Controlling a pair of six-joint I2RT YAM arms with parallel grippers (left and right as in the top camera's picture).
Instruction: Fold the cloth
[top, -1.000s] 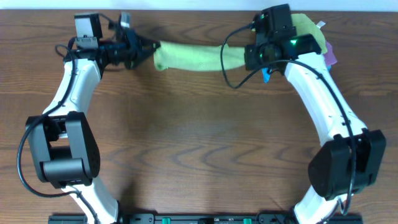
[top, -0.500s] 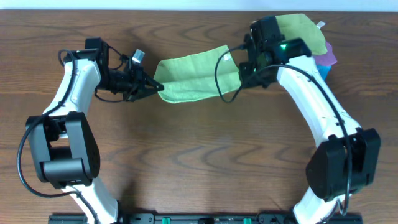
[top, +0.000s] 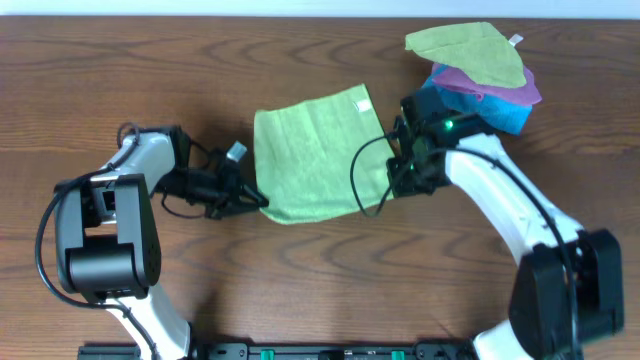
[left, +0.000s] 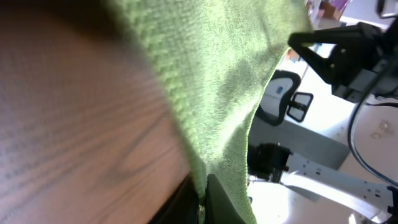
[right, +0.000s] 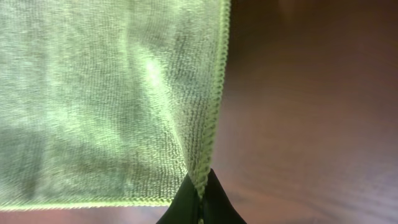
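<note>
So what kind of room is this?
Probably a robotics lab or office: two robot arms work at a wooden table, spare cloths sit stacked at its edge, and what looks like an office chair shows behind.

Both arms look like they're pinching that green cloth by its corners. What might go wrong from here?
The left gripper and right gripper each pinch only a sliver of the cloth at its near corners, so a corner may slip out mid-fold. The right gripper also sits close to the pile of other cloths, so a swing toward it might drag one along.
</note>
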